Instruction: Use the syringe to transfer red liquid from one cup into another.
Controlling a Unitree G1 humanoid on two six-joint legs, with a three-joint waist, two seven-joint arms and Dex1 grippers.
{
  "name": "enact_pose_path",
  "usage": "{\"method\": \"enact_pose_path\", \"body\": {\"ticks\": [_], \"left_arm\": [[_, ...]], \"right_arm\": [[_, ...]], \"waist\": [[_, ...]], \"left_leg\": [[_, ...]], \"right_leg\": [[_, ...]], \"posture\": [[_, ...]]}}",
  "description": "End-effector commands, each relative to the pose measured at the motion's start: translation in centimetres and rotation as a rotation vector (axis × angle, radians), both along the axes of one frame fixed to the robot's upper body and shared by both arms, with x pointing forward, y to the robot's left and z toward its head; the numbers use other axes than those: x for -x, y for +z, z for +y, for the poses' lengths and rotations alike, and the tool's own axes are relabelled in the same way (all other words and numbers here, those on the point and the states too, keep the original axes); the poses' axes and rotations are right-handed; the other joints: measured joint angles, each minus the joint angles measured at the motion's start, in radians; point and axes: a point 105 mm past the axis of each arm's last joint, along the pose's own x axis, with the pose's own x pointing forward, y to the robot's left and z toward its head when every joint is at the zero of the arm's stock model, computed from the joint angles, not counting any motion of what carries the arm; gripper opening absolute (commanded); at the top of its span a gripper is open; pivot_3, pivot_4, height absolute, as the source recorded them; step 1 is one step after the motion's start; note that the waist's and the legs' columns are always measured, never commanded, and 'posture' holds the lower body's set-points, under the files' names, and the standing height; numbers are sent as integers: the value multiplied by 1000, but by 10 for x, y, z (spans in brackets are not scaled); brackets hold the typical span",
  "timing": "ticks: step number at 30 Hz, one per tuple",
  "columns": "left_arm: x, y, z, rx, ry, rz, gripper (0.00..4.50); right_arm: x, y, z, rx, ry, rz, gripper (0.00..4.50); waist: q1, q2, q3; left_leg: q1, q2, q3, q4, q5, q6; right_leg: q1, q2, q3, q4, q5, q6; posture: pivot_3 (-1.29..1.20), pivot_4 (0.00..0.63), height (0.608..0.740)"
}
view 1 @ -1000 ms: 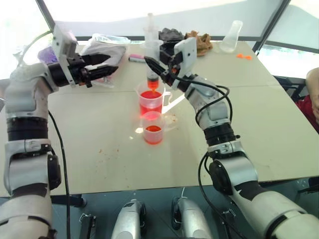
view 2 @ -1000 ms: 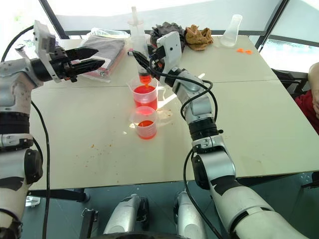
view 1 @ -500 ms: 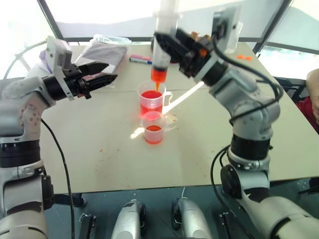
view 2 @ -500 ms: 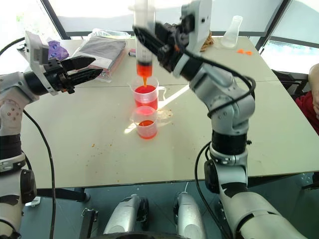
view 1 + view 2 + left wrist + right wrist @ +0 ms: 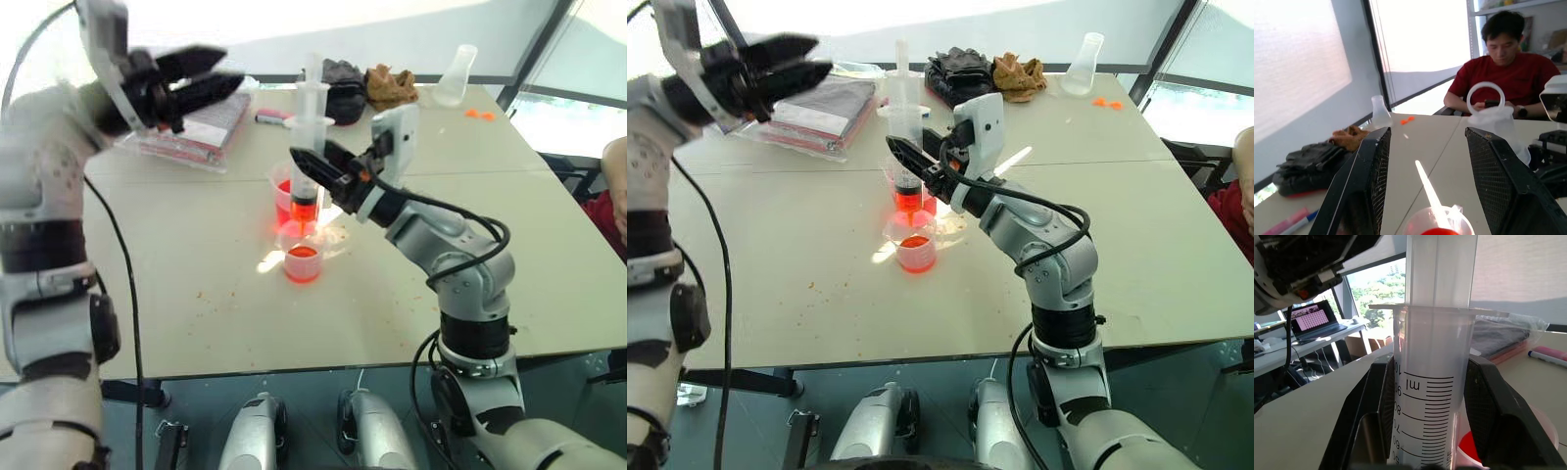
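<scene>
My right gripper (image 5: 306,168) is shut on the barrel of the syringe (image 5: 308,147), which it holds upright over the table. Its white plunger is drawn up, and red liquid (image 5: 907,199) fills the bottom of the barrel. The syringe's lower end hangs just above the shorter cup (image 5: 302,260), which holds red liquid. The taller handled cup (image 5: 286,192) stands right behind, partly hidden by the syringe. My left gripper (image 5: 233,69) is open and empty, raised high at the far left. In the right wrist view both fingers (image 5: 1382,406) clamp the scale-marked barrel (image 5: 1431,401).
A flat packet (image 5: 191,122) and a marker (image 5: 269,117) lie at the back left. A black cloth (image 5: 343,78), a brown cloth (image 5: 390,84) and a clear flask (image 5: 456,73) sit along the far edge. A person in a red shirt (image 5: 1503,73) sits at the table's right side.
The right gripper brought the syringe down and nearer, from high above the taller cup to just above the shorter cup. My left gripper rose, still open.
</scene>
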Motion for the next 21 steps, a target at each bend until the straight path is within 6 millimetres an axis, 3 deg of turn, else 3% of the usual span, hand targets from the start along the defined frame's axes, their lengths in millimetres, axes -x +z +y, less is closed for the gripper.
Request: {"method": "enact_pose_path", "body": {"ticks": [1, 4, 7, 15, 21], "left_arm": [[0, 16, -20, -22, -88, -72, 2547], [-7, 12, -33, -52, -126, -80, 2547], [-18, -7, -44, -128, -131, -71, 2547], [-28, -15, -43, -138, -130, -57, 2547], [-25, -23, -57, -191, -189, -56, 2547]], "right_arm": [[3, 6, 0, 6, 4, -60, 1493], [3, 4, 2, 20, 5, -69, 1493], [5, 5, 4, 20, 10, -77, 1493], [8, 6, 5, 21, 8, -93, 1493], [10, -1, 11, 85, 23, -120, 1493]], "waist": [[0, 0, 0], [0, 0, 0], [-4, 0, 0], [-3, 0, 0], [1, 0, 0]], "left_leg": [[0, 0, 0, 0, 0, 0], [0, 0, 0, 0, 0, 0], [0, 0, 0, 0, 0, 0], [0, 1, 0, 0, 0, 0], [0, 1, 0, 0, 0, 1]], "right_leg": [[0, 0, 0, 0, 0, 0], [0, 0, 0, 0, 0, 0], [0, 0, 0, 0, 0, 0], [-1, 1, 0, 0, 0, 0], [0, 0, 0, 0, 0, 0]], "posture": [[0, 150, 740], [0, 150, 740], [0, 150, 740], [0, 150, 740], [0, 150, 740]]}}
